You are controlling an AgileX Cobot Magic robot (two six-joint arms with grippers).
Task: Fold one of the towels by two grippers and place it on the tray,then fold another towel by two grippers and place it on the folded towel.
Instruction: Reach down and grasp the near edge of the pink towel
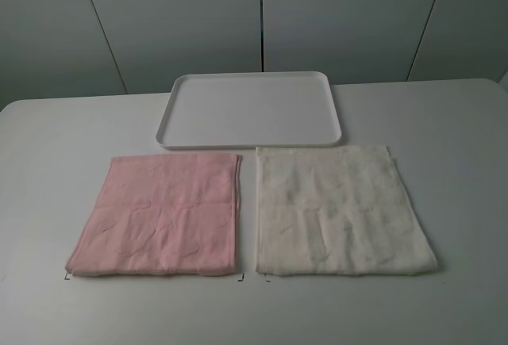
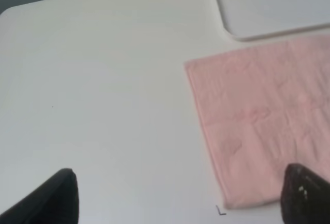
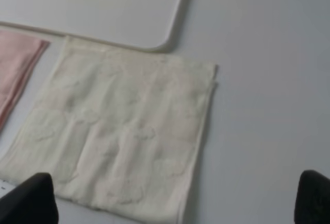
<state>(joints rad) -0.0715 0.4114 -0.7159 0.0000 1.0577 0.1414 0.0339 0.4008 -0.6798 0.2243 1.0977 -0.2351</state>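
A pink towel (image 1: 163, 212) lies flat on the white table, front left. A cream towel (image 1: 337, 210) lies flat beside it on the right, with a narrow gap between them. A white tray (image 1: 248, 109) stands empty behind both. Neither arm shows in the exterior high view. In the left wrist view my left gripper (image 2: 178, 203) is open above the table, its fingertips (image 2: 51, 198) wide apart, by the pink towel's (image 2: 263, 121) near left corner. In the right wrist view my right gripper (image 3: 172, 203) is open above the near edge of the cream towel (image 3: 121, 131).
Small black corner marks (image 1: 241, 277) are drawn on the table at the towels' front corners. The table's rounded far corners and a grey panelled wall lie behind the tray. The tray's corner shows in both wrist views (image 2: 268, 7) (image 3: 103, 7).
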